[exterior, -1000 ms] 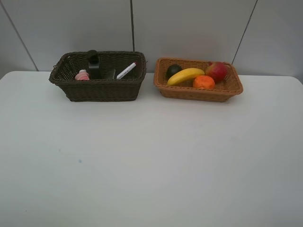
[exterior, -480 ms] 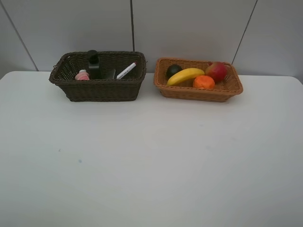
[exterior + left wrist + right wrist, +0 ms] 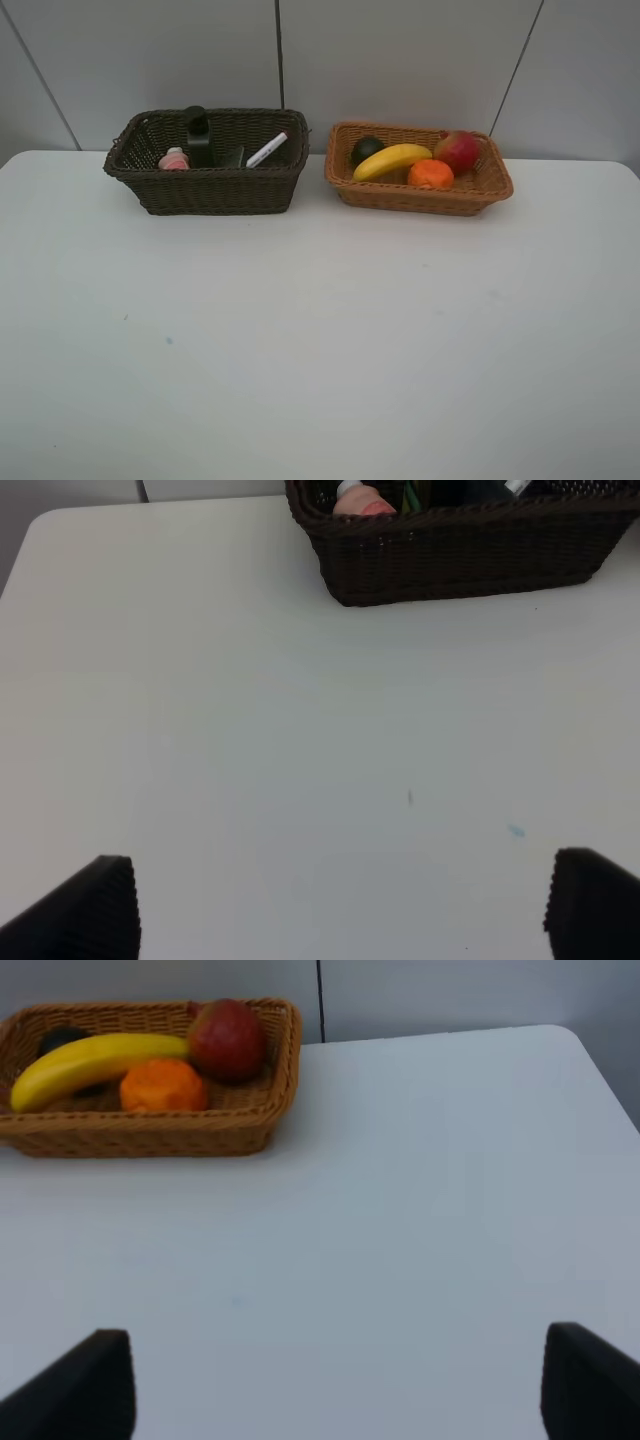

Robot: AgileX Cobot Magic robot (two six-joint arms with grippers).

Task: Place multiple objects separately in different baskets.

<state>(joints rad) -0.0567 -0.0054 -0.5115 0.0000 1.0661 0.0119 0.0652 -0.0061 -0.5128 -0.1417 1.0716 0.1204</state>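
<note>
The dark brown basket (image 3: 210, 190) at the back left holds the pink bottle (image 3: 174, 159), the black pump bottle (image 3: 198, 135), the white marker (image 3: 267, 150) and a dark flat block (image 3: 234, 157). The orange-tan basket (image 3: 420, 197) to its right holds the banana (image 3: 392, 160), orange (image 3: 431, 174), apple (image 3: 459, 150) and mangosteen (image 3: 366, 148). My left gripper (image 3: 340, 910) is open and empty, well short of the dark basket (image 3: 470, 555). My right gripper (image 3: 335, 1390) is open and empty, well short of the tan basket (image 3: 150, 1135). Neither gripper shows in the high view.
The white table (image 3: 320, 330) runs from the baskets to the front edge. A grey panelled wall (image 3: 400, 60) stands right behind the baskets. The table's rounded far corners show in both wrist views.
</note>
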